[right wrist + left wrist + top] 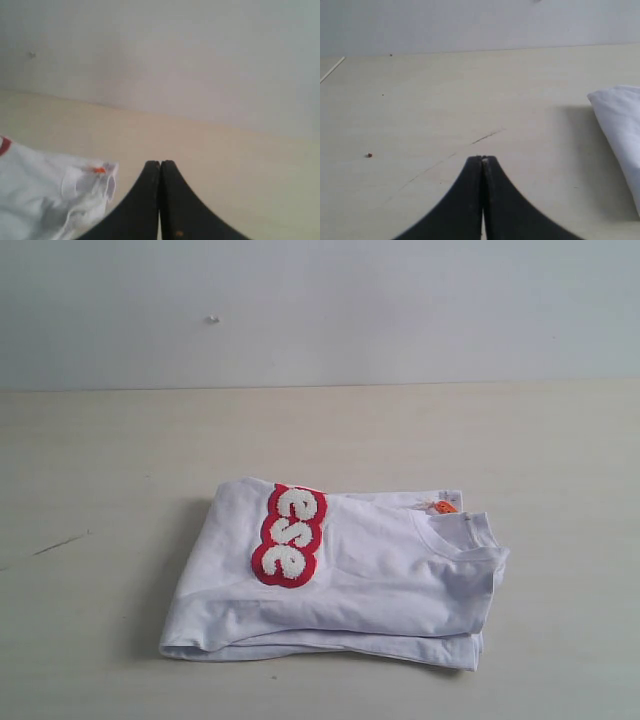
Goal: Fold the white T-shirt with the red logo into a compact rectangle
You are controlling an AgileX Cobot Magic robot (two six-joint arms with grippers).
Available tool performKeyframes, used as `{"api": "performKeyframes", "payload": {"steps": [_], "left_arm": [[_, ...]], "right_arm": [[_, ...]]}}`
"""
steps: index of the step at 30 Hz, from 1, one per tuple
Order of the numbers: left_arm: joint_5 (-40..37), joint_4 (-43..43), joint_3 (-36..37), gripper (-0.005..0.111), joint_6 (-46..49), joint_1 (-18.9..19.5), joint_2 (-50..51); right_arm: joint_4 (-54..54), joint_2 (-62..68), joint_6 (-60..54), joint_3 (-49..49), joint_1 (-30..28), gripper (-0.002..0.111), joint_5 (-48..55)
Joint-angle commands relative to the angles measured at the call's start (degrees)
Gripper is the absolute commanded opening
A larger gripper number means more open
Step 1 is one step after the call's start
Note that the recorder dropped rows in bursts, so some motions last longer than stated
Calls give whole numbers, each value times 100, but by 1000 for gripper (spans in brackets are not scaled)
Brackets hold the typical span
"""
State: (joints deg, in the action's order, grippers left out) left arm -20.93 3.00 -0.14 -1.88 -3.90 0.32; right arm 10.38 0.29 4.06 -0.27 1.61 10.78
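The white T-shirt [340,580] lies folded into a rough rectangle in the middle of the table. Its red logo [288,534] faces up and shows "ese". The ribbed neck and orange neck tag [443,507] sit at the right end. No arm appears in the exterior view. My left gripper [483,158] is shut with nothing in it, above bare table, with a corner of the shirt [620,125] off to one side. My right gripper [160,163] is shut and empty too, high above the table, with the shirt's collar end [50,195] and its orange tag [99,170] off to the left.
The pale wooden table [100,460] runs back to a plain grey wall [320,300]. A thin dark scratch [60,542] marks the table left of the shirt, and a small brown speck [369,155] lies on the surface in the left wrist view.
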Motion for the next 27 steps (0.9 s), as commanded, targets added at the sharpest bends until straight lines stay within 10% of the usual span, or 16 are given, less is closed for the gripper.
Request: {"api": "performKeyframes", "payload": {"steps": [1,27], "left_arm": [[42,-48,14,0,15,16,-32],[42,-48,14,0,15,16,-32]], "right_arm": [[59,-29,-145,27,-21,0,414],[195,-29,-637,27,-21,0,415]]}}
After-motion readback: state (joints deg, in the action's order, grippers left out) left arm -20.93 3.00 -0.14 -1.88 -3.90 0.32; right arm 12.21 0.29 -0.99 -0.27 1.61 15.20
